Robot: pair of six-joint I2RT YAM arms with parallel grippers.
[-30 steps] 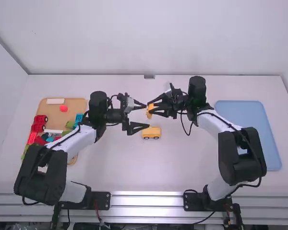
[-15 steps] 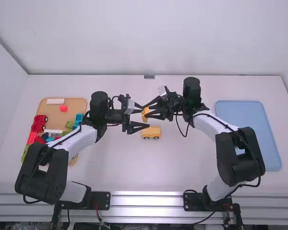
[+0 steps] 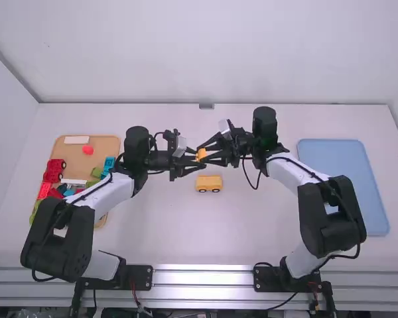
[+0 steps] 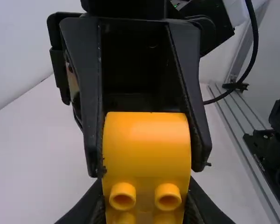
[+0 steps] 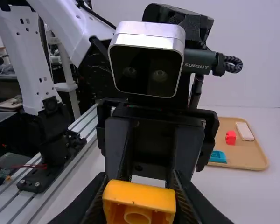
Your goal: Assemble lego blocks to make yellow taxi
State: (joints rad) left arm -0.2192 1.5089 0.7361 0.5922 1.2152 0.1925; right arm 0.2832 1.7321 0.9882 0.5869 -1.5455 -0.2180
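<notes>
High view: left gripper [image 3: 199, 159] and right gripper [image 3: 205, 156] meet above the white tabletop [image 3: 166, 225], both sets of jaws closed on one yellow-orange curved plastic block [image 3: 201, 154], from opposite sides. Left wrist view shows two round hollow tubes on the block. Yellow toy car piece with dark wheels [image 3: 209, 183] sits on the tabletop, nearer the arm bases than the held block. Tan rectangular tray [image 3: 107, 145] at left holds red, teal, green and white pieces; light-blue rectangular tray [image 3: 345, 179] lies at right.
</notes>
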